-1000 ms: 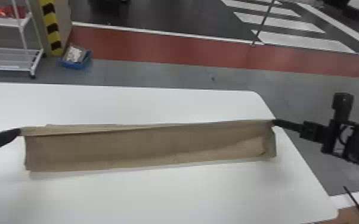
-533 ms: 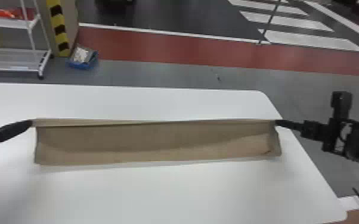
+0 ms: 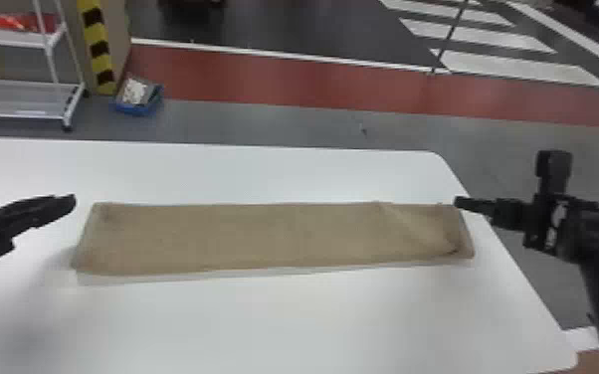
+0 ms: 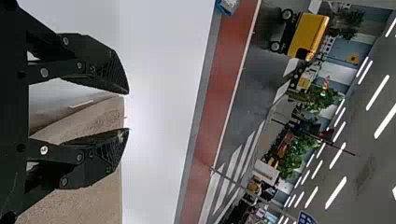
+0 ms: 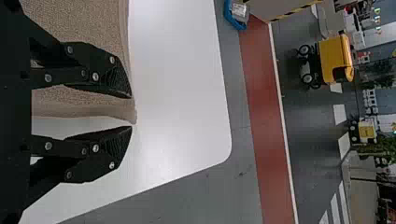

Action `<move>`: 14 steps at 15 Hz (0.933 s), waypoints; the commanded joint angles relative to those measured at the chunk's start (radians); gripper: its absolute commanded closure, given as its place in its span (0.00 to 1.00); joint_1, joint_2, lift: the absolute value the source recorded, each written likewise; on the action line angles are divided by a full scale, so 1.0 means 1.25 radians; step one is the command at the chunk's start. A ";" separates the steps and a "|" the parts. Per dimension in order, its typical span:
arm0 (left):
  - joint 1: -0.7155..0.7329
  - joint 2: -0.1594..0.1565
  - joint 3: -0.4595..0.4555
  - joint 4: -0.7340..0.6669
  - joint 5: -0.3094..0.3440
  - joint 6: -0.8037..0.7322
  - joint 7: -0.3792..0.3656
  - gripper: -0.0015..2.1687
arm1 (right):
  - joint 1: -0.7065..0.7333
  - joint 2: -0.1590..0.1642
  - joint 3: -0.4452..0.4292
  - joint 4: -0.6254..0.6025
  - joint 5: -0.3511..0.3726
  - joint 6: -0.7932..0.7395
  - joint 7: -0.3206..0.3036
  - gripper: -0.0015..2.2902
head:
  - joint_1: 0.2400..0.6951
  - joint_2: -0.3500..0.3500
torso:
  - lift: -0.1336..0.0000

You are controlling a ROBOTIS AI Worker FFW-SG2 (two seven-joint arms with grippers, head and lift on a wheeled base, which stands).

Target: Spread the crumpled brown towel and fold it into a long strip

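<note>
In the head view, the step in hand seemed to be letting go of the laid fold. Done well, it called for both pincers to draw off outward and level, so that neither snagged the far edge and lifted a layer. The left pincer (image 3: pixel 73 200) was just beyond one far corner, the right pincer (image 3: pixel 458 202) just beyond the other. The brown towel (image 3: pixel 273 238) lay between them on the white tabletop (image 3: pixel 288 323), already a long, fairly straight strip running side to side. It was mostly smooth, with a slanting crease (image 3: pixel 415 224) towards the right end and a slight pucker at the near corner there; a light pat might have flattened both.

In the left wrist view, that pincer stood wide, holding nothing, with the cloth's corner showing in its gap. Opening fully before backing off was the safe way.

In the right wrist view, its pincer gaped too, empty, close around the strip's end, where the coarse-woven edge looked soft and rounded; a sideways sweep could have dragged it.
</note>
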 commanded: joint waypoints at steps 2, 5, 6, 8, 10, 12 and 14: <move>0.012 -0.001 0.008 -0.009 0.003 -0.012 -0.002 0.00 | 0.005 0.001 -0.009 0.015 -0.011 -0.025 -0.004 0.03 | 1.00 0.15 | 0.08; 0.081 0.000 0.057 -0.072 0.039 -0.012 -0.009 0.00 | 0.030 0.002 -0.034 -0.003 -0.027 -0.025 0.013 0.03 | 1.00 0.15 | 0.08; 0.104 -0.001 0.074 -0.096 0.051 -0.017 -0.013 0.01 | 0.045 0.001 -0.037 -0.024 -0.043 -0.025 0.016 0.03 | 1.00 0.15 | 0.08; 0.148 -0.002 0.097 -0.132 0.072 -0.024 -0.020 0.03 | 0.104 0.002 -0.085 -0.111 -0.076 0.039 0.041 0.03 | 1.00 0.16 | 0.08; 0.174 -0.005 0.108 -0.144 0.078 -0.029 -0.029 0.03 | 0.170 0.006 -0.114 -0.191 -0.093 0.110 0.073 0.07 | 1.00 0.16 | 0.08; 0.193 -0.005 0.121 -0.149 0.122 -0.029 -0.059 0.03 | 0.255 0.024 -0.140 -0.278 -0.081 0.125 0.083 0.10 | 1.00 0.16 | 0.08; 0.204 -0.005 0.114 -0.167 0.148 -0.029 -0.084 0.04 | 0.303 0.036 -0.139 -0.310 -0.043 0.110 0.081 0.14 | 1.00 0.15 | 0.08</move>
